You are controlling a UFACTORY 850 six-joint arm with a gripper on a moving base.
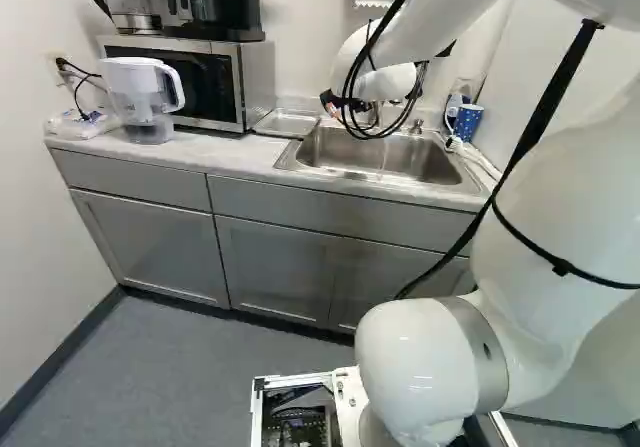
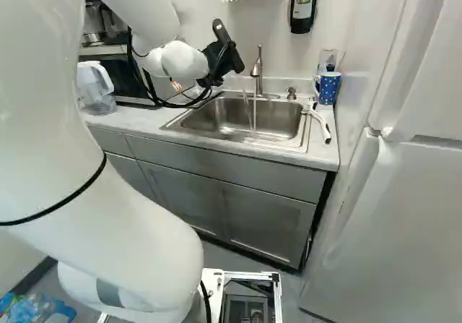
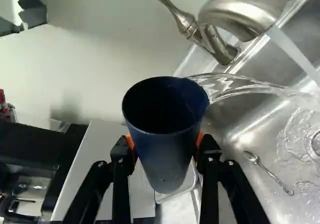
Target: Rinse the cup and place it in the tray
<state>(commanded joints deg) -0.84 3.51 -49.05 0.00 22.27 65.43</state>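
**Claw grips tilted cup; tray lies beyond its base**

The dark blue cup [image 3: 167, 161] sits pinched between the two fingers of the claw [image 3: 166, 145], which stand a cup's width apart. Its open mouth faces the wrist camera, its base points away, and water spills from the rim sinkward. Past the base, on the table [image 1: 225, 153] beside the sink [image 3: 235, 156], lies the tray [image 1: 287, 121]. The carry likely runs away from the tap [image 3: 240, 11], towards the microwave [image 1: 243, 85].

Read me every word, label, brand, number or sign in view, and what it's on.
No text is readable in any view.
Wall dispenser: any print too small.
White pitcher: any marking too small.
Dark blue cup: no lettering on the visible side.
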